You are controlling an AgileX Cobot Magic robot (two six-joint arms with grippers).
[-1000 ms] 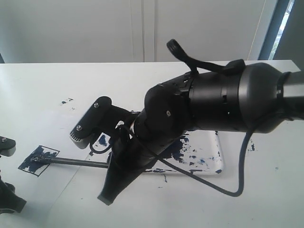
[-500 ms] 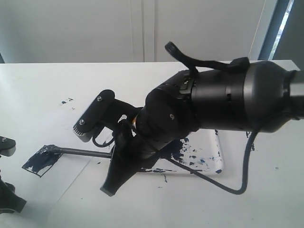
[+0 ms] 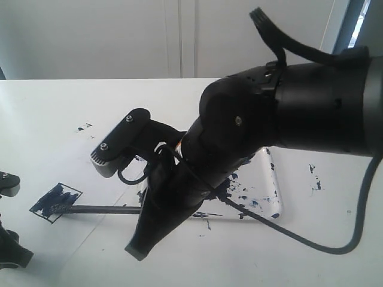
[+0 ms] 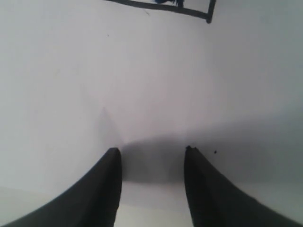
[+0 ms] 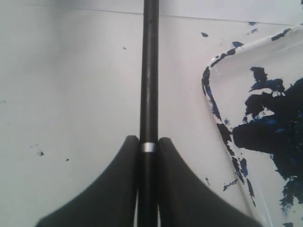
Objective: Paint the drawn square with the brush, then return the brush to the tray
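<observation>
The drawn square [image 3: 55, 201] on the white paper is smeared dark blue inside. The brush [image 3: 102, 209] lies nearly level, its tip resting on the square's near edge. My right gripper [image 3: 143, 210] is shut on the brush's shaft. In the right wrist view the brush [image 5: 150, 71] runs straight out from between the closed fingers of my right gripper [image 5: 149, 142], which hold it at a silver band. The paint-blotched tray [image 3: 276, 197] lies behind the right arm, mostly hidden; its rim [image 5: 210, 101] shows beside the brush. My left gripper [image 4: 150, 153] is open and empty over bare paper, with the square's corner [image 4: 189, 10] beyond it.
The right arm's bulky wrist and a looping black cable [image 3: 311, 242] hang over the tray. Stray paint specks [image 3: 82, 128] mark the table behind the paper. Part of my left arm shows at the left edge, beside the square.
The brush tip has swept from the square's far side to its near edge, leaving more paint. The right arm's wrist has risen and turned. The left gripper stays still.
</observation>
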